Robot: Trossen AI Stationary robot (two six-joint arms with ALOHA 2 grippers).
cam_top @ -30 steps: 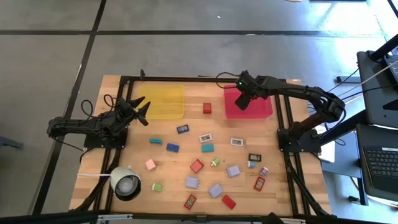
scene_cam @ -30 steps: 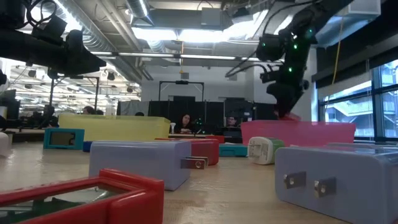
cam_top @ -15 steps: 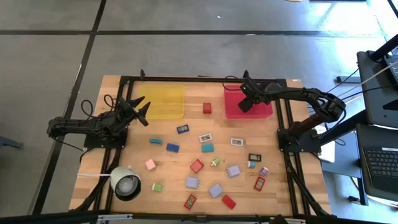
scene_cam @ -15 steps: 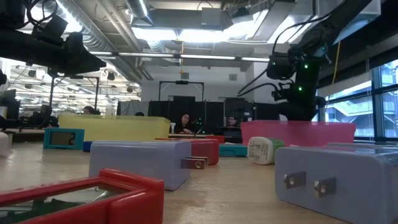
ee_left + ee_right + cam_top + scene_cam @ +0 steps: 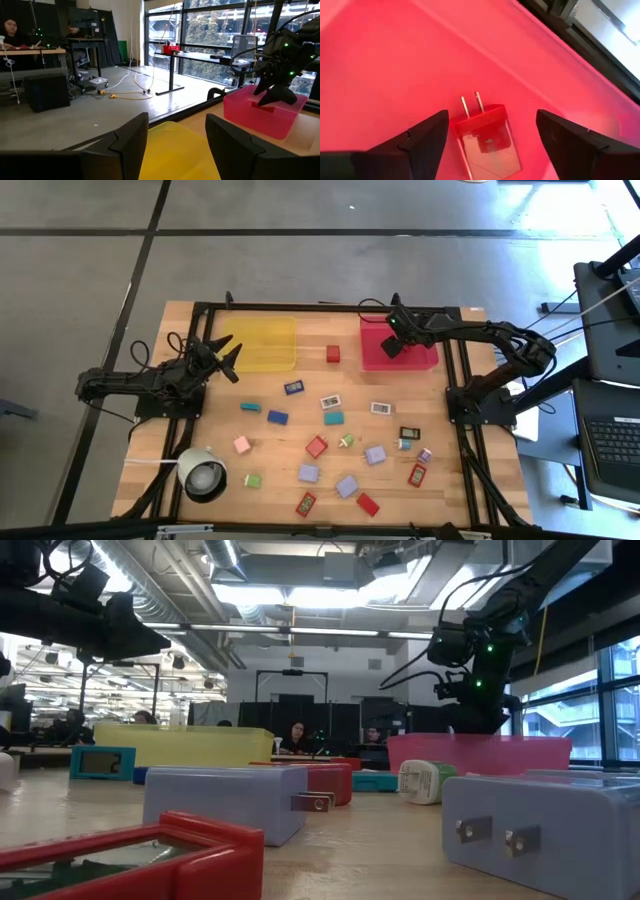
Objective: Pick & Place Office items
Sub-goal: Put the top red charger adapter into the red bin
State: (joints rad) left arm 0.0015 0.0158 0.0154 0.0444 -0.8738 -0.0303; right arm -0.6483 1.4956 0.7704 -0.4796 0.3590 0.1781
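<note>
both fingers of the right gripper [image 5: 485, 145] stand wide apart inside the red tray [image 5: 425, 358], holding nothing. between them a red plug block [image 5: 487, 137] lies flat on the tray floor, its two metal prongs pointing away from the gripper, not touched by either finger. from above, the right gripper [image 5: 393, 345] sits low over the tray's left part, at the far right of the counter [image 5: 180, 440].

the left gripper [image 5: 228, 360] hovers at the near left edge of the yellow tray [image 5: 270, 345], its fingers parted and empty; its wrist view looks past them over the yellow tray [image 5: 177, 150] to the red tray [image 5: 260, 117] and the right arm beyond.

the remaining office items lie scattered over the middle and near part of the counter: a red block [image 5: 333, 354] between the two trays, a blue block [image 5: 278, 418], a teal block [image 5: 334, 418], a pink block [image 5: 242, 444], a green block [image 5: 253, 480], lilac blocks [image 5: 375, 454] and more red ones [image 5: 367, 504] towards the near edge. a white cylinder [image 5: 202, 475] with a dark centre stands at the near left corner.
</note>
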